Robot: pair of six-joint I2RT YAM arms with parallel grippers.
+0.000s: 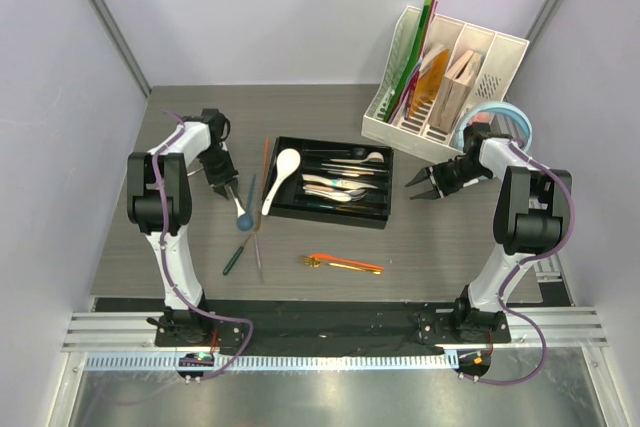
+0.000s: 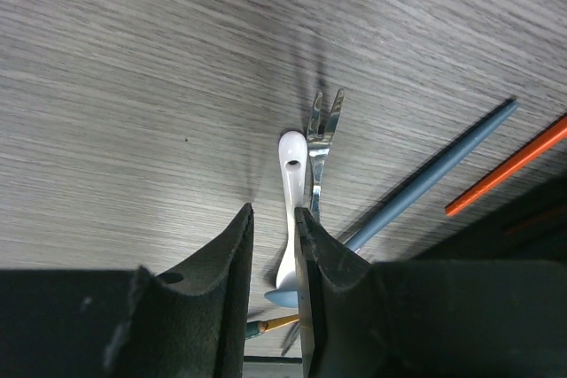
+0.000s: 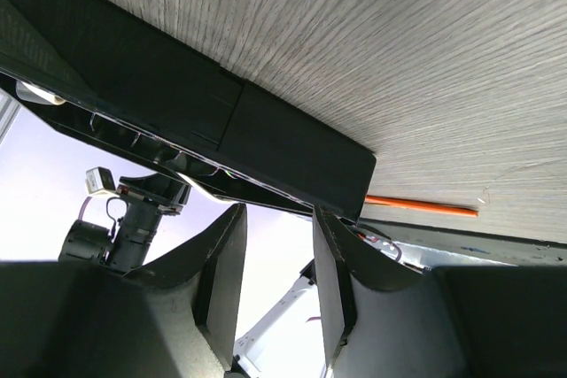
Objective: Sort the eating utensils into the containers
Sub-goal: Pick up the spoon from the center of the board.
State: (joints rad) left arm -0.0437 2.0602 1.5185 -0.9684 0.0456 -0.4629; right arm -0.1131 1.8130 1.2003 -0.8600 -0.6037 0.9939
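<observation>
Left pincer [image 2: 272,212], jaws part-open, straddles the white handle of the blue-bowled spoon [image 2: 291,174], at nine o'clock of the tray [image 1: 330,219]; right pincer [image 3: 278,212] gapes empty at three o'clock; pick-up stage, I judge; next: close, lift, carry trayward.

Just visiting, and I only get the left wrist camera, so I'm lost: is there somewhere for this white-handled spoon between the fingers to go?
Observer: Yes. The top view shows a black cutlery tray just right of the left gripper, with steel cutlery in it.
Operator: And the other arm?
Observer: The right gripper hangs open and empty off the tray's right end.
</observation>
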